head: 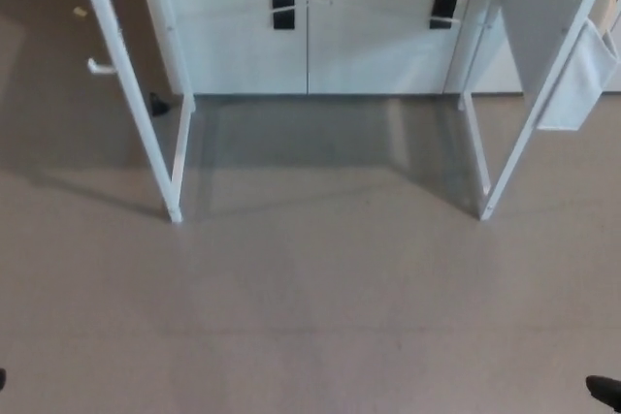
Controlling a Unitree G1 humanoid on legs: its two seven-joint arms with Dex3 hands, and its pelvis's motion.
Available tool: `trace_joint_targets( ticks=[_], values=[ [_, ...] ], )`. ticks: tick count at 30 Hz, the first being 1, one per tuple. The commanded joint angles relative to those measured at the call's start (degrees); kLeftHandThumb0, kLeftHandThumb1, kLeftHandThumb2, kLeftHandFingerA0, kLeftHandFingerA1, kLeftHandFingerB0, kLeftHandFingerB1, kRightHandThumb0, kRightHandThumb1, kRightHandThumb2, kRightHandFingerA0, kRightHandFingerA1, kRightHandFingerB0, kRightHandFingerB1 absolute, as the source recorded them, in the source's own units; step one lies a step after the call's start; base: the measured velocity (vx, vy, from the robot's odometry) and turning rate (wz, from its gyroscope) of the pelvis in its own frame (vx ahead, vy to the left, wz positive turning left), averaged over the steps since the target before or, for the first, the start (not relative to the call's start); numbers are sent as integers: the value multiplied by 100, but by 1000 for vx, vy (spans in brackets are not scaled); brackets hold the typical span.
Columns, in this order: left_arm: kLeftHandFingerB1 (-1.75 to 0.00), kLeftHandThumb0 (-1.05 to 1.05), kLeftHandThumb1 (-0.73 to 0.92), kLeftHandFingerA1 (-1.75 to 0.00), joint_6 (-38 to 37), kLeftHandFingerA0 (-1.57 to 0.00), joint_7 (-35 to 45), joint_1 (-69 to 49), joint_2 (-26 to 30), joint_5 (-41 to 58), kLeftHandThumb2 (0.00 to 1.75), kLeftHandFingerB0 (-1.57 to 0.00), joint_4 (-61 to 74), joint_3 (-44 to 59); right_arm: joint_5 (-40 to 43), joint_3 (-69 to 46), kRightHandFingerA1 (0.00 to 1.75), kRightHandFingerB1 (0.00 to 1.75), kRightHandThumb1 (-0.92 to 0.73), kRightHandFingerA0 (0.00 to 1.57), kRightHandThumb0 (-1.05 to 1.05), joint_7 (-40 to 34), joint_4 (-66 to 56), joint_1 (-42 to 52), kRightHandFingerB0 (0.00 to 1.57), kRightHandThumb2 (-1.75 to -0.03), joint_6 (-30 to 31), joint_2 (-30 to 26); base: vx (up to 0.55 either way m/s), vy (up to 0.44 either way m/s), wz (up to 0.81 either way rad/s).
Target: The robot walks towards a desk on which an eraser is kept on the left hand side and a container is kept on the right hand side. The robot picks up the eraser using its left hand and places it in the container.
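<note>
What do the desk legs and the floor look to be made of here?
Desk legs: probably white painted metal, thin, straight and evenly coloured. Floor: smooth grey-beige vinyl or similar sheet, softly sheened, with no visible tile joints.

— What kind of room is this?
— An office or lab workspace, seen from above: a plain grey-beige floor [310,317] runs under a white metal desk frame [155,143] on slanted legs.
— What else points that way?
— White cabinet doors [243,46] with black handles [282,8] line the back wall, and a white panel [572,84] hangs at right.
</note>
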State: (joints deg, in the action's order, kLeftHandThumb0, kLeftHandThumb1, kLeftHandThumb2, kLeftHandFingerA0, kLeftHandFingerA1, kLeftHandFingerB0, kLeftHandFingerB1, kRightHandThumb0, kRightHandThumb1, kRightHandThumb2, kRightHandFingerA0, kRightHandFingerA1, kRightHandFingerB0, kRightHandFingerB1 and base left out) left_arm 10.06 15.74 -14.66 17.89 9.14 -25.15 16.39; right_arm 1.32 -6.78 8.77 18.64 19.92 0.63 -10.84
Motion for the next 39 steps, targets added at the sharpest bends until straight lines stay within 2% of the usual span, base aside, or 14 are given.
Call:
trace_joint_targets(
  ticks=[1,10,17,31,32,33,34,35,37,38,39],
  values=[
    [-33,-18,61,-37,-251,-27,-10,-16,40,-24,61,-27,-49,32,-48,-8,60,51,-44,38,-14,8,50,23,21,-88,-159,-89,313,-1,3],
    [-33,-19,61,-38,-322,-26,71,-155,81,-46,61,-26,-56,-3,-43,-4,60,51,-44,38,-14,3,35,182,21,-88,-211,-43,288,-187,2],
    [-33,-19,64,-38,-487,-24,166,-519,109,-140,62,-24,-85,-118,-136,57,60,52,-43,38,-14,-11,142,567,22,-88,-485,-63,299,-224,16],
    [-35,-26,60,-39,-1093,-24,226,-613,216,-295,63,-25,-761,-251,-99,90,58,50,-44,35,-15,143,310,925,19,-88,-713,-60,148,45,-3],
    [-34,-25,60,-39,-1021,-24,218,-632,216,-280,63,-25,-689,-253,-92,86,43,36,-62,43,-18,157,446,885,30,-58,-782,-70,55,33,9],
    [-35,-25,60,-39,-1027,-25,217,-624,220,-277,62,-26,-700,-251,-90,83,58,50,-44,34,-15,161,548,852,19,-87,-856,-73,62,14,10],
    [-34,-23,61,-38,-1016,-26,219,-637,222,-275,63,-26,-670,-252,-86,88,59,51,-43,35,-16,166,487,884,19,-87,-856,-74,96,-2,4],
    [-50,-16,43,-51,-980,-17,200,-618,208,-247,87,-19,-679,-227,-89,102,58,50,-44,34,-15,173,385,911,18,-88,-832,-85,91,-37,7],
    [-50,-16,43,-51,-985,-17,221,-590,220,-234,87,-19,-705,-222,-61,101,58,50,-44,34,-14,187,353,900,18,-88,-828,-74,33,-40,6],
    [-34,-24,59,-39,-972,-26,248,-590,228,-220,62,-27,-687,-221,-66,100,58,50,-44,34,-15,190,424,860,18,-88,-853,-83,111,-132,15],
    [-34,-25,59,-38,-942,-26,255,-582,225,-207,63,-27,-683,-218,-74,97,58,50,-43,35,-15,155,428,835,18,-88,-799,-70,161,-148,20]
  ],
)
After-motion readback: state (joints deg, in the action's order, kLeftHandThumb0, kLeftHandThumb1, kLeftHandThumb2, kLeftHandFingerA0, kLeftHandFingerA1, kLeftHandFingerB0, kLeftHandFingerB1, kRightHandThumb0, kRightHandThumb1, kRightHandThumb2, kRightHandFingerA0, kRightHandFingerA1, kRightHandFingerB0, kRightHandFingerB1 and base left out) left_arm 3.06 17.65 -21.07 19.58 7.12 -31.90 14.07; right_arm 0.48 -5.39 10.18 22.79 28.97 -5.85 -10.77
